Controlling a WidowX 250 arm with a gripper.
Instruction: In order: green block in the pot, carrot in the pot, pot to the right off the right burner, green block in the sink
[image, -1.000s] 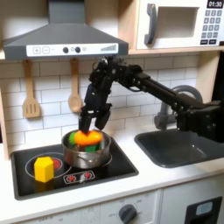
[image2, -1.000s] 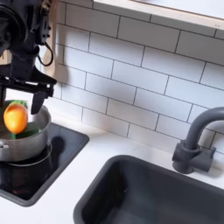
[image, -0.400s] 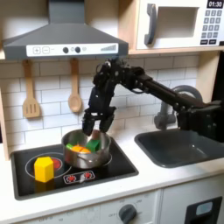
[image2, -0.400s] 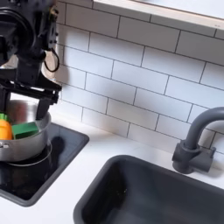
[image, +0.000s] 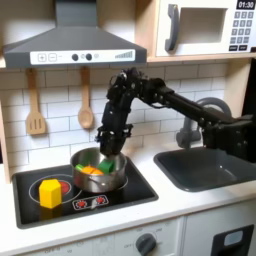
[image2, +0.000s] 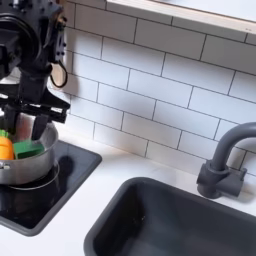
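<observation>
In the first exterior view, the hand (image: 109, 152) hangs empty with fingers apart directly above the pot (image: 100, 174), which sits on the burner holding the carrot (image: 90, 170) and the green block (image: 105, 166).

In the second exterior view, the pot's rim (image2: 47, 131) lies just below the fingers; the sink (image2: 170, 220) lies well toward the second exterior view's right.

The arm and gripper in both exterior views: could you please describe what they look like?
The arm is black throughout, made of boxy jointed segments with chunkier blocks at the joints. The gripper is also black, with two flat, narrow fingers hanging from a crossbar. A thin dark cable loops beside the wrist in the second exterior view.
</observation>
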